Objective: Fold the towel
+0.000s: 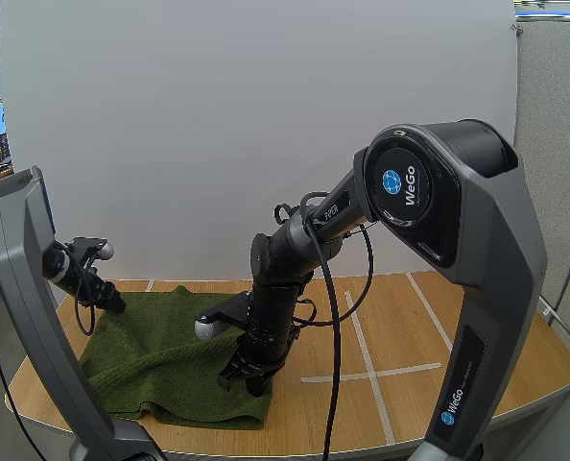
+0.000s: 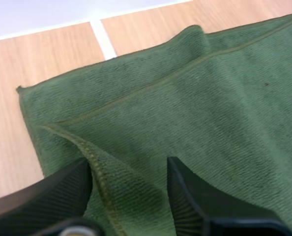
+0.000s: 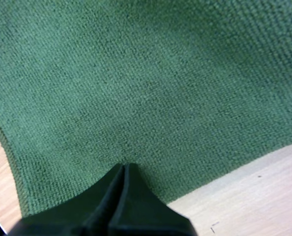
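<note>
While the green towel (image 1: pixel 160 355) lies spread over the left half of the wooden table (image 1: pixel 477 355), both claws are down at it: the left gripper (image 1: pixel 107 300) sits at the towel's far left edge, and the right gripper (image 1: pixel 249 379) points straight down onto the cloth near its front right corner, well apart from the left one. Seen from the left wrist, the left claw stands wide, its two ribbed fingers (image 2: pixel 47 196) set apart, and a raised ridge of the towel's hemmed edge runs up between them, closer to one finger than to the other, with the cloth not pinched. Beyond the fingers a hem line runs across the towel, set in from its outer edge, and the towel's corner reaches the bare wood beside a white tape line (image 2: pixel 102 39). Seen from the right wrist, the right claw is closed narrow, both fingers lying together as one dark wedge with nothing visible between them, its tip touching the towel's surface just inside the edge where cloth meets table. In the high view the towel's front edge lies near the table's front rim
</note>
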Controlling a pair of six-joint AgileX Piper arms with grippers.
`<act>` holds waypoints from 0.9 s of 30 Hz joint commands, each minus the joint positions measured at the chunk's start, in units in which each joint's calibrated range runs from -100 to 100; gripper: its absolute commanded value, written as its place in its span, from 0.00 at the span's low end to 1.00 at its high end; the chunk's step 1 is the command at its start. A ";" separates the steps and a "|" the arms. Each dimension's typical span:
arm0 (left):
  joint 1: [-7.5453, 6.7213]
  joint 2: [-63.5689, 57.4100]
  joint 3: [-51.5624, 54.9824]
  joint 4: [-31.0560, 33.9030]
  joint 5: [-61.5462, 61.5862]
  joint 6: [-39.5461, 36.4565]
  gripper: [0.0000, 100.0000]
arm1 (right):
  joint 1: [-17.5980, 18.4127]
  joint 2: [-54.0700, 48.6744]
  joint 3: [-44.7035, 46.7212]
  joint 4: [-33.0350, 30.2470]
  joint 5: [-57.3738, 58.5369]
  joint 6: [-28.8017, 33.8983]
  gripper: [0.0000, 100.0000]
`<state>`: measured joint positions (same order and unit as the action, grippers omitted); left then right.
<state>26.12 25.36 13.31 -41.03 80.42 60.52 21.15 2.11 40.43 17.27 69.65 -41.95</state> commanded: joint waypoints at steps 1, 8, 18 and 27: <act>-0.63 -0.09 -0.59 -0.22 2.86 -0.72 0.70 | -0.27 -0.93 0.18 -0.05 1.01 0.03 0.00; -0.63 -0.09 -0.59 2.35 2.34 -0.85 0.30 | -0.27 -0.93 0.18 -0.05 1.01 0.03 0.00; -0.63 -0.09 -0.59 6.67 -0.84 -1.39 0.11 | -0.27 -0.93 0.18 -0.05 1.01 0.03 0.00; -0.55 -0.09 -1.89 11.10 -5.30 -1.85 0.00 | -0.27 -0.93 0.18 -0.05 1.01 0.03 0.00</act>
<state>25.65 25.46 13.06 -31.32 76.46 59.20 21.15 2.11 40.43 17.27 69.65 -41.95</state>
